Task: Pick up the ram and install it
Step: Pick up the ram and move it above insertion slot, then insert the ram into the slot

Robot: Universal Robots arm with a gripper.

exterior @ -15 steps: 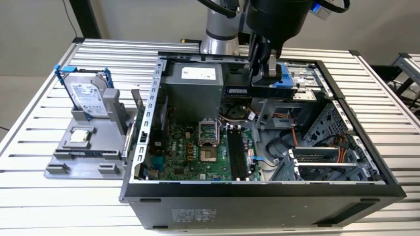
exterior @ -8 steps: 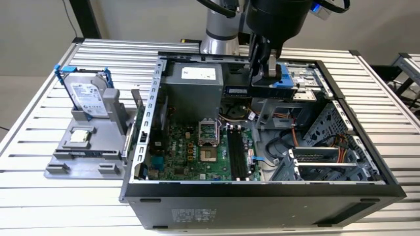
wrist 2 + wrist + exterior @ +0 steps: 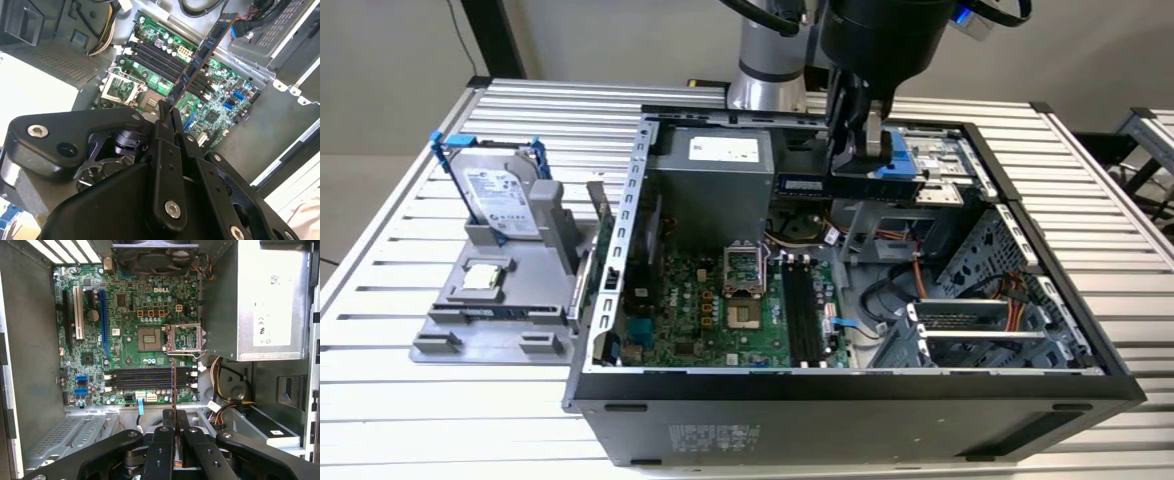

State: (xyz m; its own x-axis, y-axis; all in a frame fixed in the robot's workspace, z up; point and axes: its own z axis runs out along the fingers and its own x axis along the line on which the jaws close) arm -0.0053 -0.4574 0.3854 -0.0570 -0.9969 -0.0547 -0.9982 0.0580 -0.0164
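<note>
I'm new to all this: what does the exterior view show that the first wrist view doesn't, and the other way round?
Exterior view: the slatted table, and on it a grey stand carrying the hard drive and a small square processor chip.
First wrist view: the cooling fan and the white and blue card slots on the board.
Both: the pincer shut on the ram, held over the motherboard and its black memory slots, not yet seated.
</note>
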